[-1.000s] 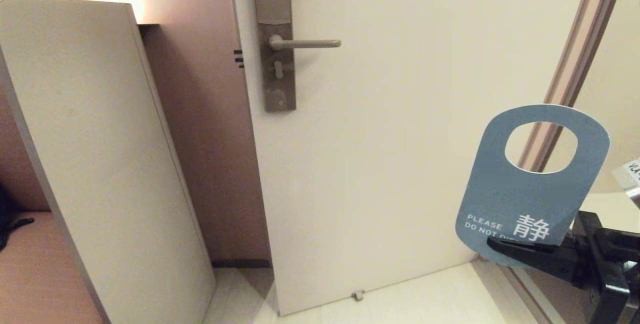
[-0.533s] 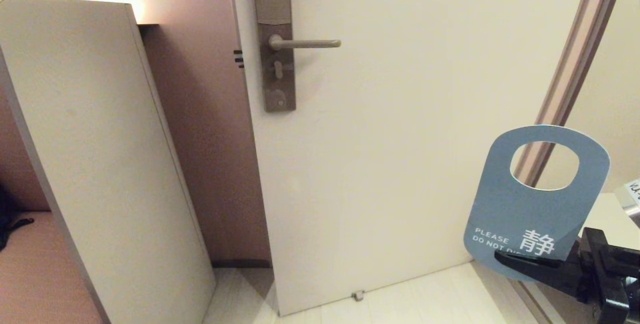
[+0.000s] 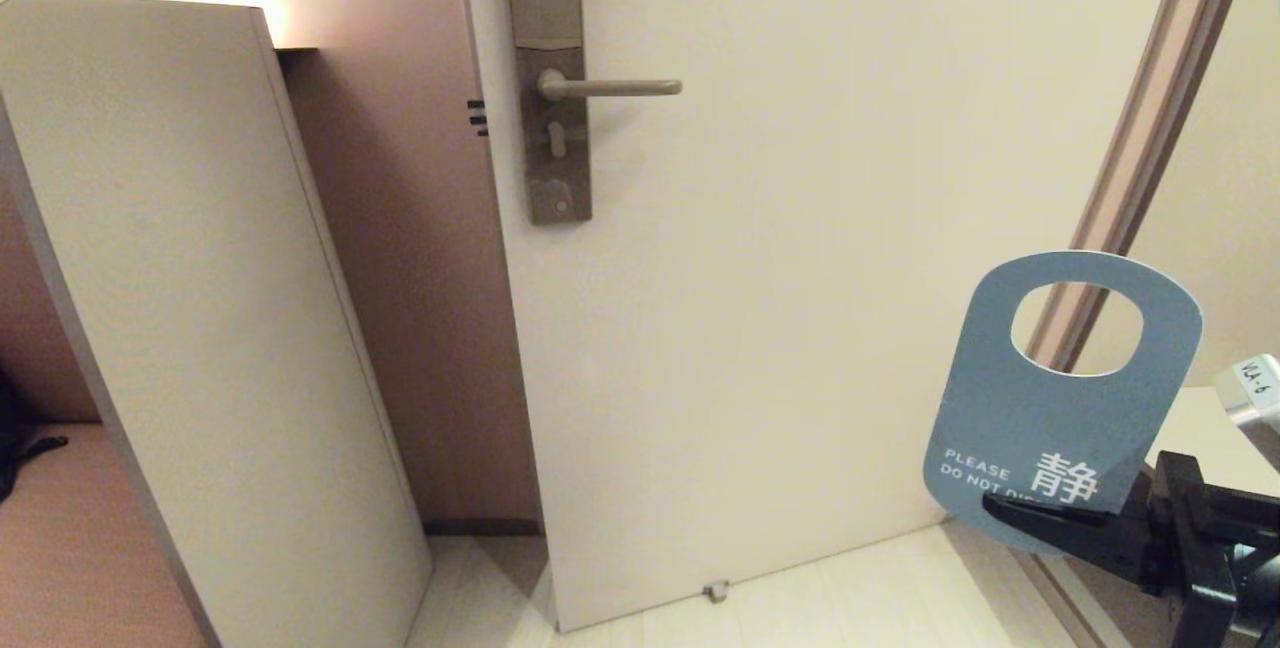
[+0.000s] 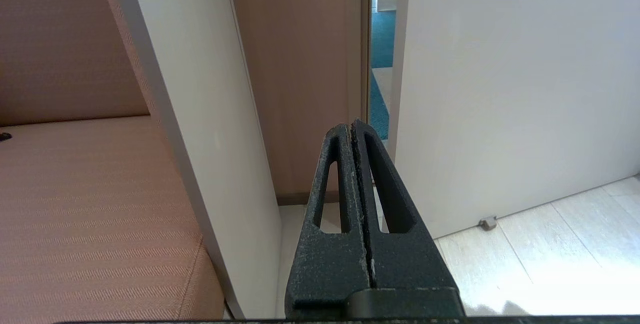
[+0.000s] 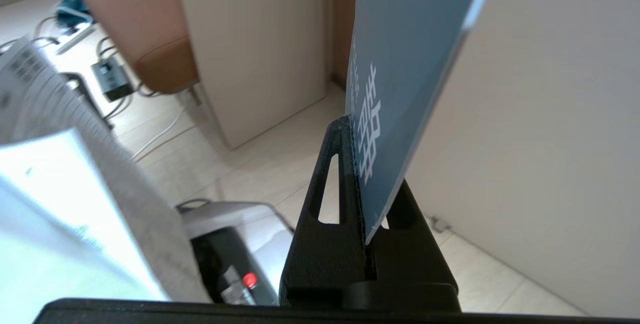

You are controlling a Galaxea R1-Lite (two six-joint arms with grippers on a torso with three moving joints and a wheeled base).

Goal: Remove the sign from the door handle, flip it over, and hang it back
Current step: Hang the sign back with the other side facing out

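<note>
The blue door sign (image 3: 1050,418) with white "PLEASE DO NOT DISTURB" lettering and a hanging hole at its top is held upright at the lower right of the head view, far below and right of the bare metal door handle (image 3: 612,86). My right gripper (image 3: 1010,510) is shut on the sign's bottom edge; in the right wrist view the sign (image 5: 400,74) stands clamped between the black fingers (image 5: 325,184). My left gripper (image 4: 351,129) is shut and empty, low in front of the gap beside the door, and is out of the head view.
The cream door (image 3: 850,178) fills the middle, with a lock plate (image 3: 556,128) and a floor stop (image 3: 714,591). A tall cream panel (image 3: 200,308) and an upholstered bench (image 4: 85,204) stand left. The door frame (image 3: 1130,158) is right. Cables (image 5: 110,89) lie on the floor.
My right gripper lowered the sign from a higher position, then shifted it slightly left. The left arm and the door have not moved.
</note>
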